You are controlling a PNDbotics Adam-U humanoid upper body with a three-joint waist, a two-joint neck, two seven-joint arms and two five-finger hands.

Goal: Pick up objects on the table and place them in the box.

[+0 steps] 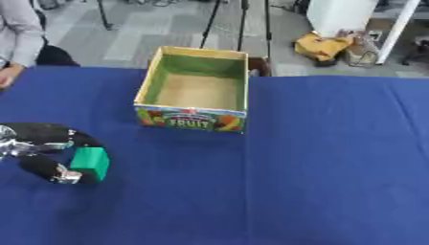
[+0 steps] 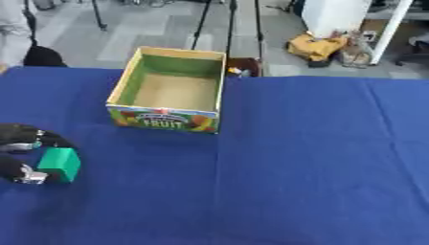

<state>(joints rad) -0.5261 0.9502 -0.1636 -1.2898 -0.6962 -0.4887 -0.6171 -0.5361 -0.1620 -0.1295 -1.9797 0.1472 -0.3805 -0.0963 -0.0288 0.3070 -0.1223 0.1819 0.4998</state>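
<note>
A small green block [image 1: 90,162] sits at the left of the blue table [image 1: 318,167]. My left hand [image 1: 46,150] comes in from the left edge, its fingers and thumb curled round the block on both sides. The open cardboard fruit box [image 1: 194,86], green inside with a bare brown floor, stands upright toward the back centre, up and to the right of the block. Nothing lies in the box. My right hand shows in neither view.
The blue cloth covers the whole table. A person's sleeve and hand [image 1: 10,72] rest at the far left edge. Behind the table are stand legs and a yellow bag [image 1: 321,46] on the floor.
</note>
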